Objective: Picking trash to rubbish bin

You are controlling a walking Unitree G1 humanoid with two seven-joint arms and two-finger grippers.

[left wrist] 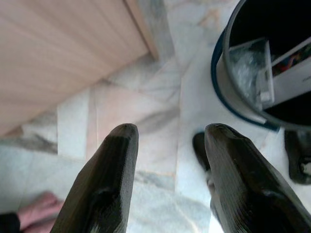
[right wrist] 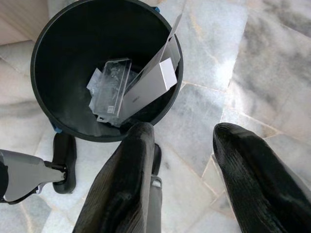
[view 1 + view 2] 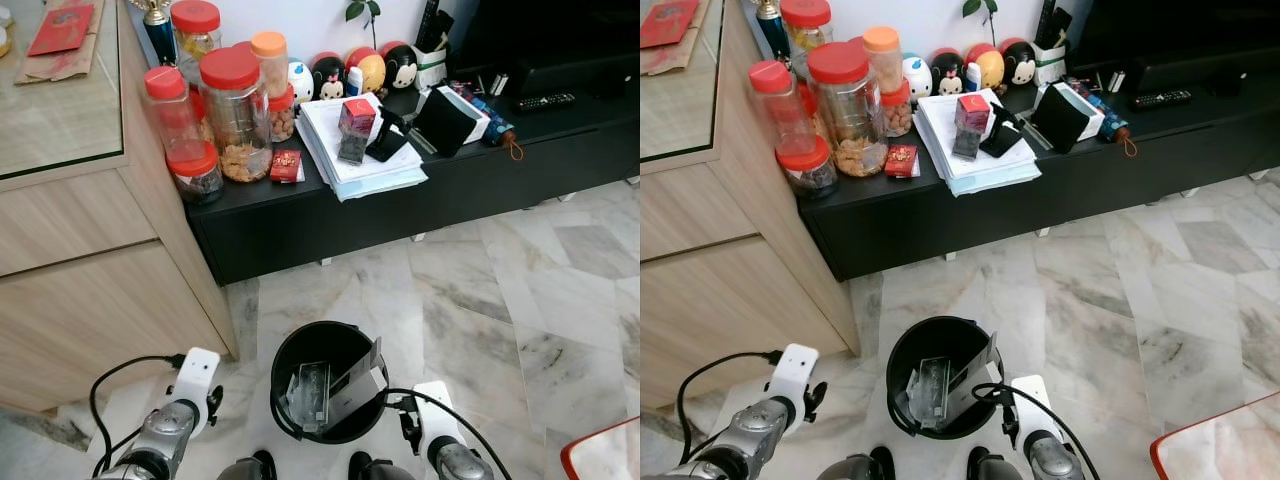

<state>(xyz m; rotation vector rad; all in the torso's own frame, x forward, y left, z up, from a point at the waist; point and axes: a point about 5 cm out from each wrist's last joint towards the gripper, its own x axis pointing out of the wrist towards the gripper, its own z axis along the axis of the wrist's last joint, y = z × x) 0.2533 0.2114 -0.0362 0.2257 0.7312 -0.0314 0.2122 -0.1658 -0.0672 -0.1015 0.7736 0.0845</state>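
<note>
Right gripper (image 2: 182,179) hangs nearest, jaws apart and empty just beside the black bin (image 3: 290,350), where a grey carton (image 2: 146,90) and clear plastic pack (image 2: 112,87) already lie, left gripper (image 1: 167,179) likewise spread over bare floor.

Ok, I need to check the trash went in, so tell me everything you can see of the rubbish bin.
The rubbish bin is a round black bucket, plastic by its look, standing upright on the marble floor before the black TV cabinet. Inside lie a clear plastic package and a grey-white carton leaning on the rim, its flap sticking out above it.
</note>
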